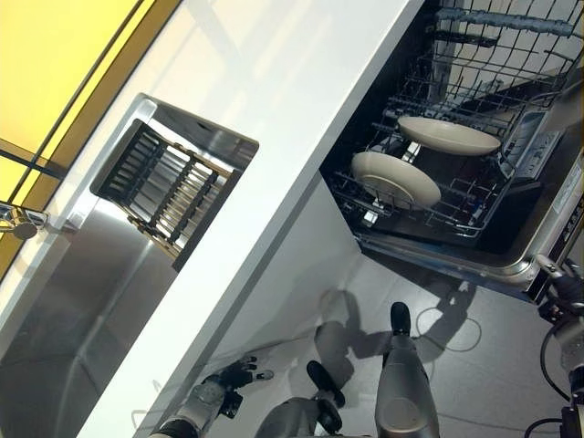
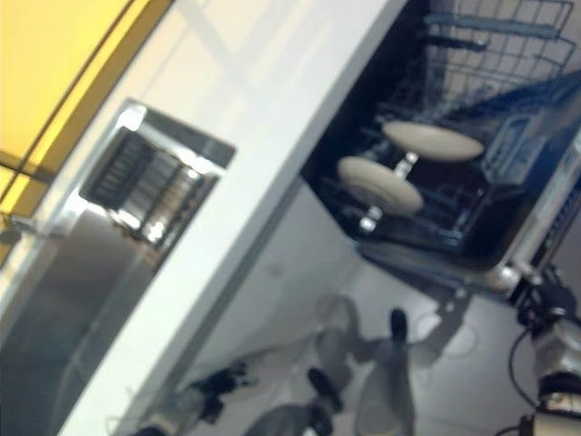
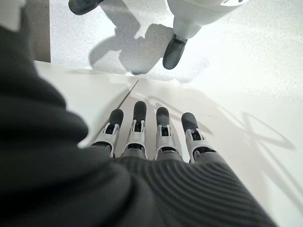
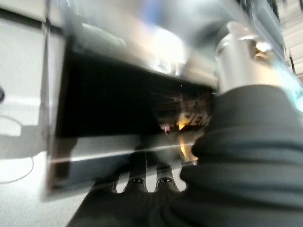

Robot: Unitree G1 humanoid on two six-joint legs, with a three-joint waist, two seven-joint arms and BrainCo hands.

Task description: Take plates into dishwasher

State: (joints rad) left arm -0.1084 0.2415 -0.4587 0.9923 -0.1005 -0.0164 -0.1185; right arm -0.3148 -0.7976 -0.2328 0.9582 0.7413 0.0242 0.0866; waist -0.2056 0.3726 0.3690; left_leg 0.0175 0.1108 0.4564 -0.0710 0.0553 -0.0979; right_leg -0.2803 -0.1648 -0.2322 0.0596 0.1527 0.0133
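Observation:
Two cream plates (image 1: 395, 179) (image 1: 448, 135) stand in the pulled-out lower wire rack (image 1: 456, 217) of the open dishwasher at the upper right. My right hand (image 1: 558, 290) is at the right edge, close to the outer rim of the lowered dishwasher door (image 1: 506, 269). The right wrist view is smeared and shows that dark door face past the hand (image 4: 147, 183). My left hand (image 1: 239, 374) hangs low beside the white cabinet front, far from the dishwasher. In its wrist view the fingers (image 3: 163, 125) are straight and hold nothing.
A white counter (image 1: 274, 82) runs diagonally across the view. Set into it is a steel sink (image 1: 91, 292) with a dark dish rack (image 1: 169, 187) and a tap (image 1: 18, 222). Grey floor (image 1: 474, 383) lies before the dishwasher.

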